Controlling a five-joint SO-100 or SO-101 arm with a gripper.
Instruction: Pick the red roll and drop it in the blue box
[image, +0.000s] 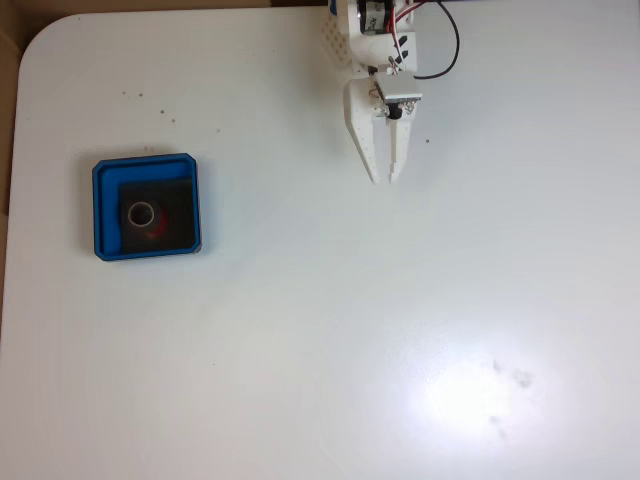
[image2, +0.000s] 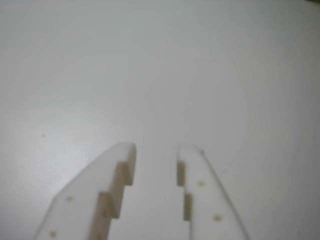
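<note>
Two white fingers (image2: 117, 195) poke up from the bottom of the wrist view, and they are the nearest thing to that camera. They stand a little apart with a small gap between them, and nothing is held in the gap. Each finger has little steps cut on its inner side. Under them is just the white table (image2: 160, 65).

Now the fixed view, from left to right. One blue box (image: 146, 165) sits on the left side of the table. It is square with round corners, a raised rim and a dark floor. One roll (image: 143, 214) lies inside it, on that floor, near the middle. You can see its pale round hole and a bit of red on its right side. One gripper (image: 384, 178) is at the far edge, right of the middle, well apart from the box. Its two tips point toward the near side. Red and black wires (image: 440, 50) loop by it.
</note>
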